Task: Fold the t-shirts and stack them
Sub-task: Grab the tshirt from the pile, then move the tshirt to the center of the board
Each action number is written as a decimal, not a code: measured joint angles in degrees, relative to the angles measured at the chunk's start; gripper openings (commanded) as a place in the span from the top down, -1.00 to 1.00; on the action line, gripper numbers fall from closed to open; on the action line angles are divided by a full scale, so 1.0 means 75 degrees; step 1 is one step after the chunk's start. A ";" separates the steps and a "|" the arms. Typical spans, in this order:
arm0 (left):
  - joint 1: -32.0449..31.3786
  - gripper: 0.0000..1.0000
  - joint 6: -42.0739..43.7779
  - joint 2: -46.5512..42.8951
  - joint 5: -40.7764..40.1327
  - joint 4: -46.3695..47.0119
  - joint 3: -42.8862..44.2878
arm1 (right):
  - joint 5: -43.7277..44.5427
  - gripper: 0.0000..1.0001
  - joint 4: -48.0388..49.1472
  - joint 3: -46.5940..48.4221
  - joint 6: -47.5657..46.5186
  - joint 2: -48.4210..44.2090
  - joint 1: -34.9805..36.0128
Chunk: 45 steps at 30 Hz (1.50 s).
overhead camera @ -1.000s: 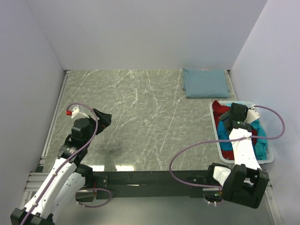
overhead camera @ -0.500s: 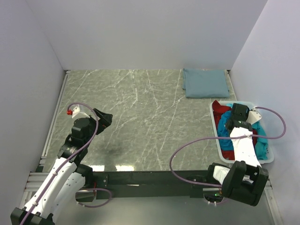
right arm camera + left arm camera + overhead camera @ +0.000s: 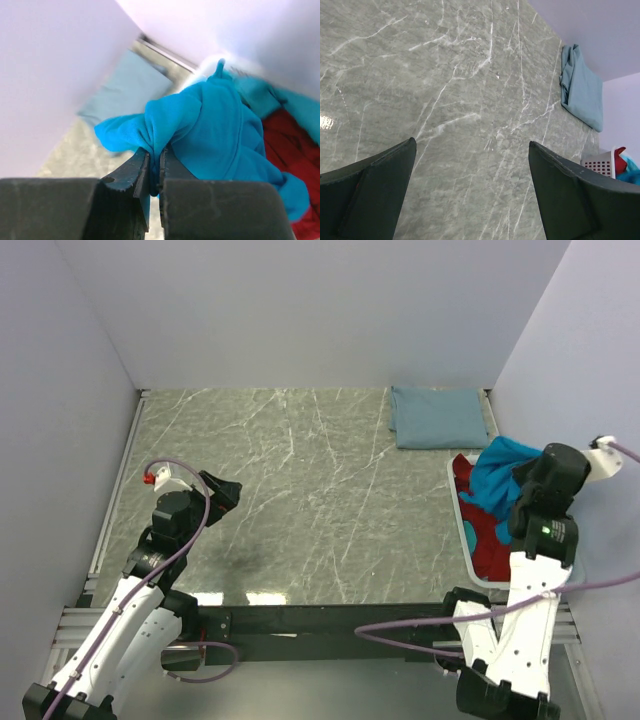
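My right gripper [image 3: 156, 150] is shut on a fold of the bright teal-blue t-shirt [image 3: 215, 135], which hangs lifted above the white bin [image 3: 468, 540]; the same shirt [image 3: 500, 475] drapes from the raised right arm. A dark red t-shirt [image 3: 487, 540] lies in the bin under it, also in the right wrist view [image 3: 292, 145]. A folded dusty grey-blue t-shirt [image 3: 437, 417] rests at the table's back right and shows in the left wrist view [image 3: 581, 87]. My left gripper [image 3: 472, 187] stands open over bare marble at the left, nothing between its fingers.
The green marble table [image 3: 290, 490] is walled in by pale panels on three sides. The bin sits against the right wall. A metal rail [image 3: 115, 490] runs along the table's left edge.
The right gripper closed on the teal-blue shirt inside the bin and rose with it, pulling the shirt up and back. The left arm has stayed still.
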 measured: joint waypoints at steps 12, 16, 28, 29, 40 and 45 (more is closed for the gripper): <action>0.0000 -0.99 -0.0006 0.0038 0.0061 -0.0012 0.0000 | -0.2200 1.00 -0.0210 0.4354 -0.0787 0.1661 0.0638; 0.0000 -0.99 -0.0009 0.0038 0.0058 -0.0041 0.0009 | -0.2267 1.00 -0.0463 0.5767 -0.1183 0.2789 0.2369; 0.0000 -0.99 -0.0315 -0.0256 -0.0047 -0.1032 0.0114 | -0.2127 1.00 0.0122 0.4963 -0.1728 0.5074 0.6723; 0.0000 -0.99 -0.0350 -0.0294 -0.0058 -0.1099 0.0128 | -0.1999 1.00 0.0248 0.4616 -0.1679 0.5155 0.7023; 0.0000 -0.99 -0.0612 -0.0455 -0.0076 -0.1617 0.0131 | -0.1157 -0.45 0.1029 0.3780 -0.0207 0.8719 0.9308; 0.0000 -0.99 -0.0662 -0.0434 0.0189 -0.1521 0.0067 | -0.0775 -0.79 0.0731 0.4660 -0.0114 0.9629 0.9579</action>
